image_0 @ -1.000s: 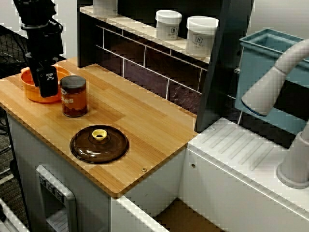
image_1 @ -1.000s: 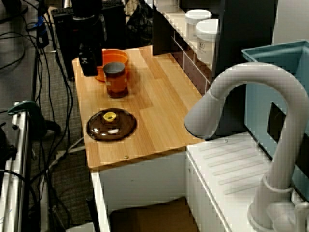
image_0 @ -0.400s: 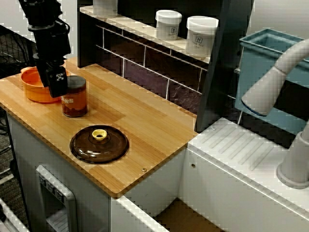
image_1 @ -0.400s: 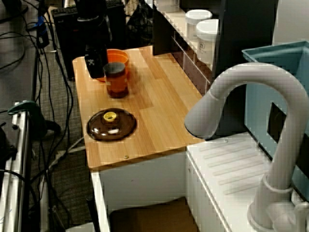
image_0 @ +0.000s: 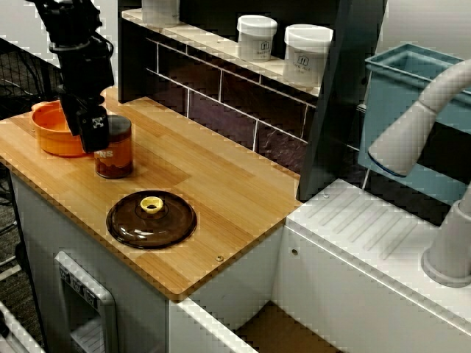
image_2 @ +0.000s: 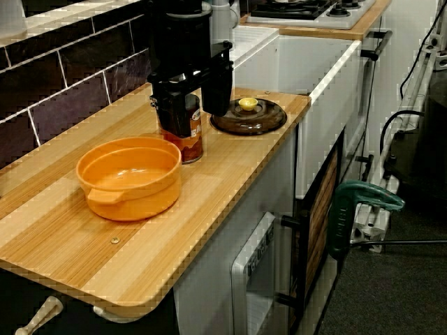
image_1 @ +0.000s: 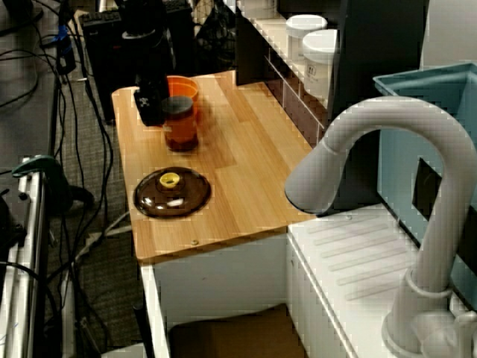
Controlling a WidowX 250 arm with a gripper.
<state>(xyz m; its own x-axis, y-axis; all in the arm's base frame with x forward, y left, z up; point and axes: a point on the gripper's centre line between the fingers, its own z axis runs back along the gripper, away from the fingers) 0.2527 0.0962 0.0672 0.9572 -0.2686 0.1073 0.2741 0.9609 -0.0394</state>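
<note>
My black gripper (image_2: 198, 118) hangs low over the wooden counter (image_2: 84, 237), right at a brown jar (image_2: 193, 145) with a dark lid. In the view from the counter's end its two fingers stand apart: one finger (image_2: 174, 112) covers the jar's left side, the other sits to its right near the lid. From the front, the gripper (image_0: 94, 131) overlaps the jar (image_0: 115, 153) on its left. Seen from the sink end, the gripper (image_1: 155, 110) is just left of the jar (image_1: 181, 131). An orange bowl (image_0: 53, 131) lies beside them.
A dark glass pot lid (image_0: 151, 218) with a yellow knob lies near the counter's front edge. Two white tubs (image_0: 307, 53) stand on the tiled back shelf. A dark upright (image_0: 340, 95) ends the counter; past it are a white sink top, a grey faucet (image_1: 373, 142) and a blue bin (image_0: 401, 110).
The gripper has moved from over the orange bowl to the right, up against the brown jar. The jar, bowl and lid have stayed put.
</note>
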